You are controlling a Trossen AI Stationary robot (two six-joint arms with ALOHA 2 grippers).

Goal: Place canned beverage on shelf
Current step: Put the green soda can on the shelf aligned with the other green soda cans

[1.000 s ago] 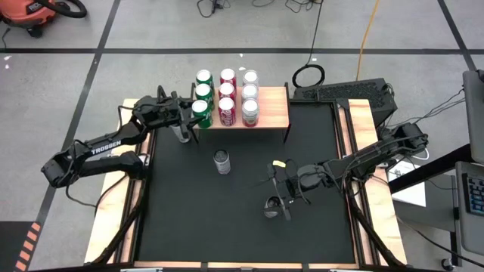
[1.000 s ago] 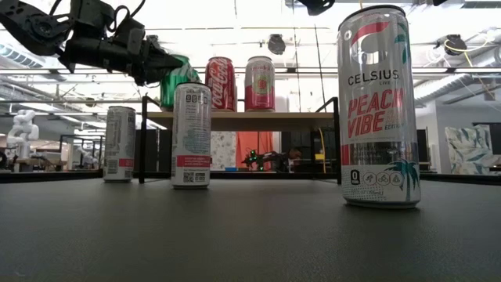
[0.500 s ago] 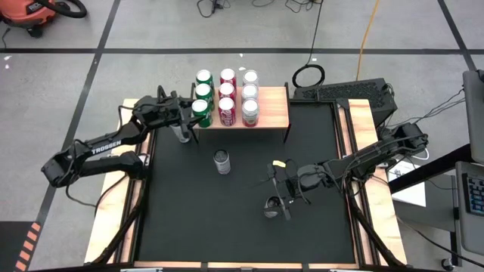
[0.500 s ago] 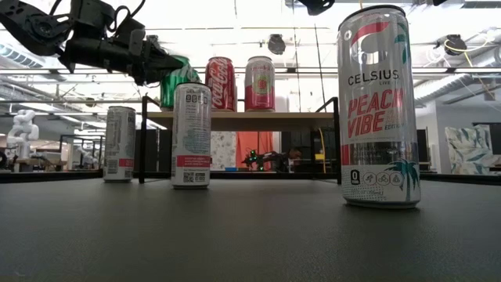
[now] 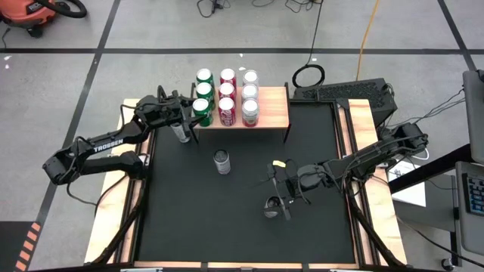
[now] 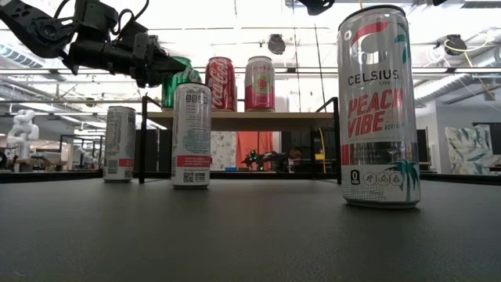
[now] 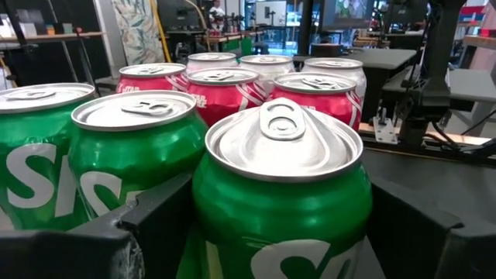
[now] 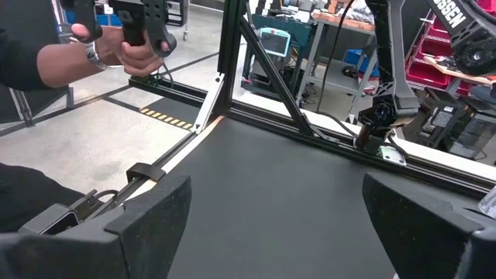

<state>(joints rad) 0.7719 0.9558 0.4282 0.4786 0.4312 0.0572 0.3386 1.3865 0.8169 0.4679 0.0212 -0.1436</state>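
On the near can (image 6: 379,106) I read "CELSIUS", "PEACH VIBE" and a "0". My left arm (image 5: 106,143) says "TROSSEN". The red can (image 6: 221,83) on the shelf (image 6: 243,120) bears what looks like Coca-Cola script. A red can (image 7: 225,91) before my wrist reads "STAR WARS".

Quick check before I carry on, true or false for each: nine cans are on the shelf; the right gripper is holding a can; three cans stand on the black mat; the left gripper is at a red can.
Nine cans are on the shelf: true.
The right gripper is holding a can: false. It is open and empty, over the black mat.
Three cans stand on the black mat: true. They are a silver can, a middle can and a Celsius can.
The left gripper is at a red can: false. It is at the front green can, at the shelf's left end.
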